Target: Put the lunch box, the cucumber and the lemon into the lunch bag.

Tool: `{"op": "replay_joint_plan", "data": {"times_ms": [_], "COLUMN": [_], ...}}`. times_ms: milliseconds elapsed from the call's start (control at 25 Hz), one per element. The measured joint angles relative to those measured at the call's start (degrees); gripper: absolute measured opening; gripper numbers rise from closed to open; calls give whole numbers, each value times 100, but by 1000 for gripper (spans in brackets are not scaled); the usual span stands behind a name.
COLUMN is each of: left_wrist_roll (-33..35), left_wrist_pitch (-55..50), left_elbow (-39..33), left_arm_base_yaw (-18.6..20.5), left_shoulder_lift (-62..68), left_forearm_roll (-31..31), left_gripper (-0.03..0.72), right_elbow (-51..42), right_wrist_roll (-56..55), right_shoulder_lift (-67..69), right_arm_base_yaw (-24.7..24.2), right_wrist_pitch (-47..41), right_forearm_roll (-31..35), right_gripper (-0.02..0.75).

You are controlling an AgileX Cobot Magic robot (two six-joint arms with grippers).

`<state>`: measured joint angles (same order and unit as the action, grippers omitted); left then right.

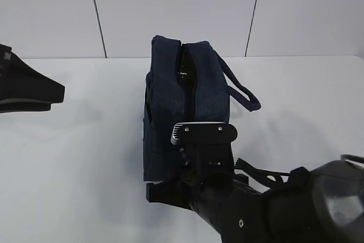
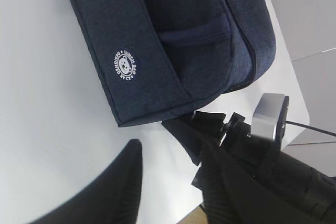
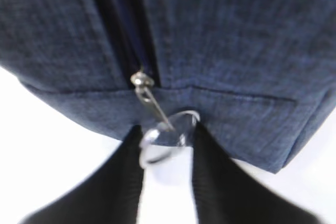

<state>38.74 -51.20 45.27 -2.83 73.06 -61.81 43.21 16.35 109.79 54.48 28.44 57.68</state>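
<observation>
White tabletop [image 1: 85,169], one boxy navy fabric lunch bag [image 1: 187,101] centre frame, contents hidden; right gripper [image 3: 167,145] fingers flank metal ring pull [image 3: 168,135], grip unclear; left gripper [image 2: 173,182] partly open, empty.

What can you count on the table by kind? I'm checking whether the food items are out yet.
Lunch bag: 1
Zipper ring pull: 1, between the right gripper fingers
Lunch box, cucumber, lemon: 0 in view
Grippers: 2, counting the left gripper
Total: 4

One lunch bag [image 1: 187,103] (one loop handle [image 1: 242,86], one zipper ring pull [image 3: 167,136]), two robot arms on one table [image 1: 79,157]
</observation>
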Motion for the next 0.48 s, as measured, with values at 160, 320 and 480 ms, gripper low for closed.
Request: {"op": "replay_joint_plan", "data": {"times_ms": [160,320,480], "left_wrist_roll": [0,0,0], "left_wrist_pitch": [0,0,0], "left_elbow": [0,0,0], "left_arm_base_yaw": [0,0,0], "left_shoulder_lift": [0,0,0], "left_forearm_roll": [0,11,11], "left_gripper": [274,274,274], "right_elbow": [0,0,0], "right_wrist_roll": [0,0,78], "right_shoulder_lift": [0,0,0], "right_arm_base_yaw": [0,0,0], "right_wrist_pitch": [35,48,24], "right_forearm_roll": [0,-56,-100], "right_gripper": [50,8,8]}}
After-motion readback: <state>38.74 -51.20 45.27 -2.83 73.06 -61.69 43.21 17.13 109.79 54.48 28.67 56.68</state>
